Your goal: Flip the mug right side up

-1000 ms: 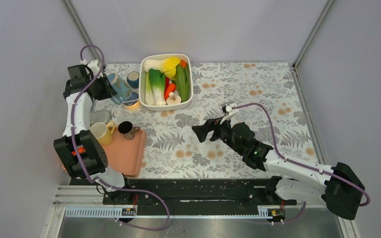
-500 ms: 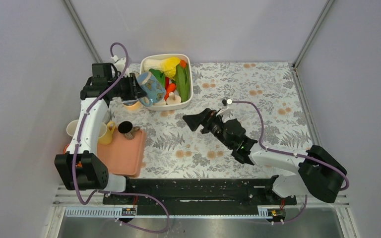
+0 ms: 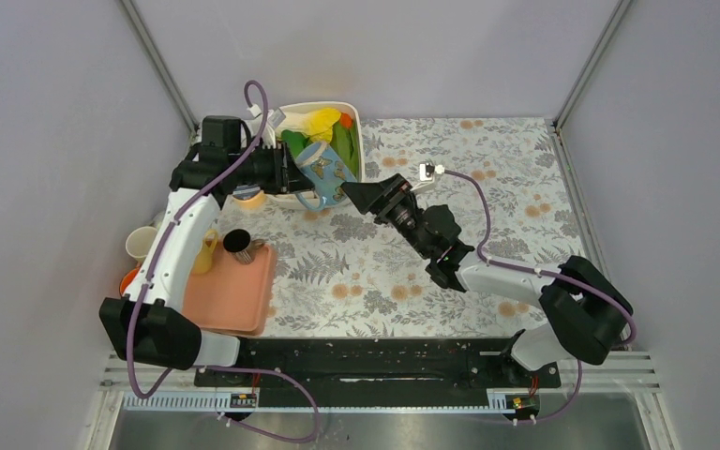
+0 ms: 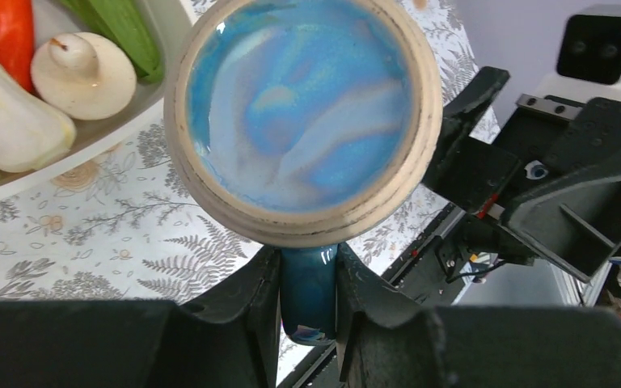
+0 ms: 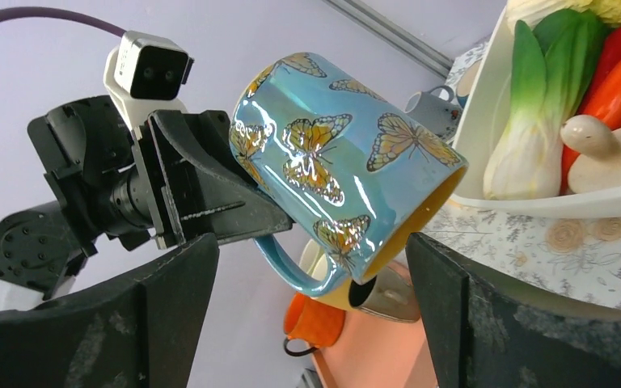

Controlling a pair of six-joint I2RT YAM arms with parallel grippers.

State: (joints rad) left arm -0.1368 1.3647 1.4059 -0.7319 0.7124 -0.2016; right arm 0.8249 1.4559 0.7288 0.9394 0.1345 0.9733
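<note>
Both arms have converged; left fingers pinch the handle of the tilted mug; spread right fingers should clasp its body squarely.

left hand carried mug rightward to centre; right hand advanced toward it.

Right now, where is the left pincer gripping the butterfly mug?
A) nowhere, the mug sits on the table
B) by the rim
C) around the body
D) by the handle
D: in the left wrist view the left pincer is clamped on the blue handle of the mug, with the rim and body clear of its fingers.
</note>
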